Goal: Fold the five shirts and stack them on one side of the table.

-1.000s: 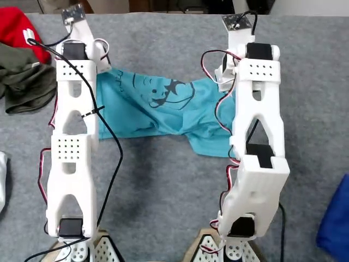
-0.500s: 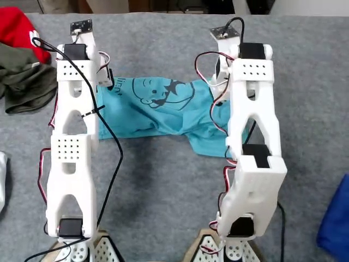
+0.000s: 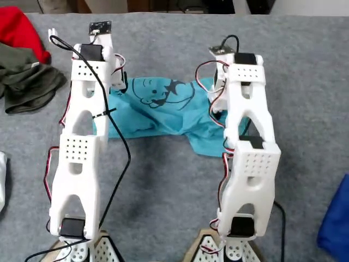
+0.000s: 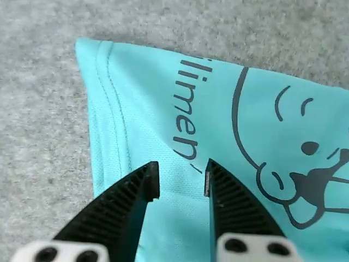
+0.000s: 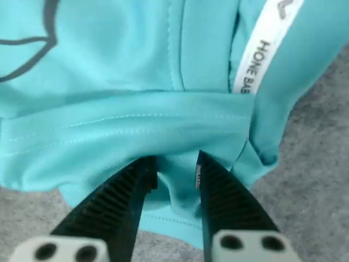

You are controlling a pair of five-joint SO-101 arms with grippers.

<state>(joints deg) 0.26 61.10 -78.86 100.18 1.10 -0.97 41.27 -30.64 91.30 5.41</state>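
The teal shirt lies partly spread and rumpled at the upper centre of the high view, on the grey table, with one bunched flap trailing toward the lower right of the garment. The left gripper is over the shirt's left edge, just inside the hemmed corner; its jaws stand a narrow gap apart, with flat fabric visible between the tips and nothing held. The right gripper is over the shirt's right end, jaws likewise narrowly parted, astride a stitched fold with a raised pleat of cloth in the gap; no firm grip is evident. Judged risks are as follows. With so small an opening, either gripper may close on a single layer or miss the cloth altogether, so that only one end lifts and the shirt skews. On the right, the layered folds and the label strip may cause a grasp of several layers, locking in the bunching. Uneven pull between the arms would drag the shirt toward the dark green garment and red garment at upper left.
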